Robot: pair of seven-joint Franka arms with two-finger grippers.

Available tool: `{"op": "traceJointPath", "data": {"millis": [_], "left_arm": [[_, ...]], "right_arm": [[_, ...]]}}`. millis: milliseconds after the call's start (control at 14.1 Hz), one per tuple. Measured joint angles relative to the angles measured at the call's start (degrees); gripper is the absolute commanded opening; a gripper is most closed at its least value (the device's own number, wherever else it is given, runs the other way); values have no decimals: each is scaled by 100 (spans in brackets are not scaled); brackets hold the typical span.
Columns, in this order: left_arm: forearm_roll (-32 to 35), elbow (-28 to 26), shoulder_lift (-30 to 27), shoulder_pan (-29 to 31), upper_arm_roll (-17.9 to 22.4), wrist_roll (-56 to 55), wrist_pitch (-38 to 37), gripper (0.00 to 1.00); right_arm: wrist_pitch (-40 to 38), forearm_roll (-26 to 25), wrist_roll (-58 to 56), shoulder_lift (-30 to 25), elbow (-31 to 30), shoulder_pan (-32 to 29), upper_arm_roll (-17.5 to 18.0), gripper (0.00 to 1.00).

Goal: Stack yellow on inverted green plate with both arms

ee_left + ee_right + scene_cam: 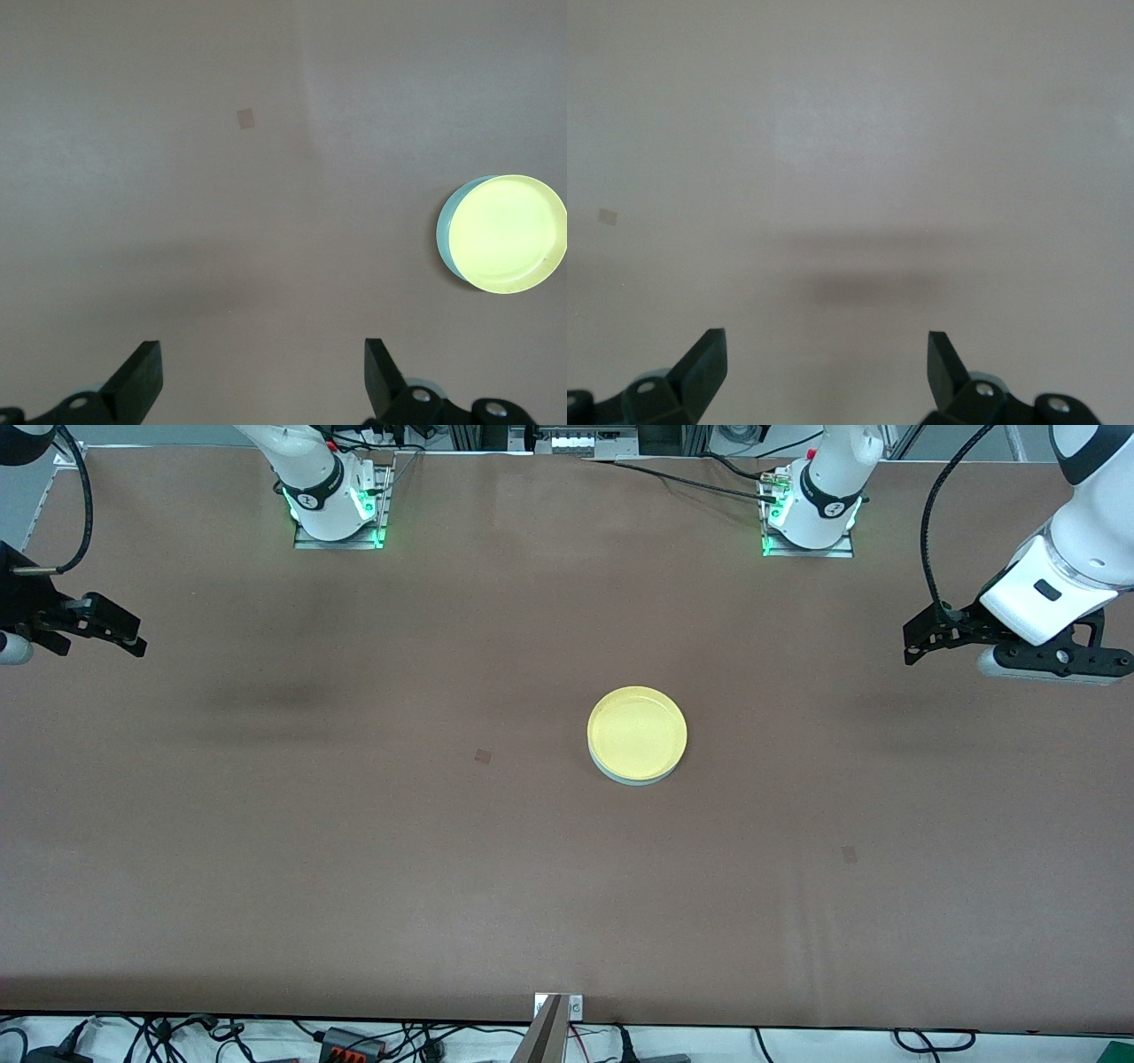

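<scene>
Only the front and left wrist views catch the green plate (446, 237) peeking out under the yellow (509, 232). Left gripper (263, 376) and right gripper (827, 367) hang spread wide, holding nothing.

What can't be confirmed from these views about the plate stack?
- green plate: the yellow plate on it covers all but an edge sliver in the front and left wrist views, so whether it is inverted is unclear.
- Stack: outside the right wrist view.
- right gripper: body cut off by the front view's edge.
</scene>
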Motion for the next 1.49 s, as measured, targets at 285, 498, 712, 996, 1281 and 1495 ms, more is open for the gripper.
{"op": "traceJointPath", "data": {"millis": [285, 498, 712, 996, 1281, 1495], "left_arm": [[0, 0, 0, 7, 2, -12, 0, 100], [0, 0, 0, 10, 4, -13, 0, 100], [0, 0, 0, 3, 1, -19, 0, 100], [0, 12, 0, -3, -6, -35, 0, 100], [-2, 23, 0, -3, -6, -56, 5, 100], [-2, 59, 1, -3, -6, -64, 8, 100]], "right_arm": [[0, 0, 32, -44, -86, -7, 0, 100], [0, 0, 55, -119, -196, -8, 0, 100], [-1, 0, 55, -155, -212, -9, 0, 100], [-2, 0, 54, -165, -213, -45, -2, 100], [-14, 0, 50, -172, -241, -82, -4, 100], [-16, 0, 50, -191, -252, -84, -4, 100]]}}
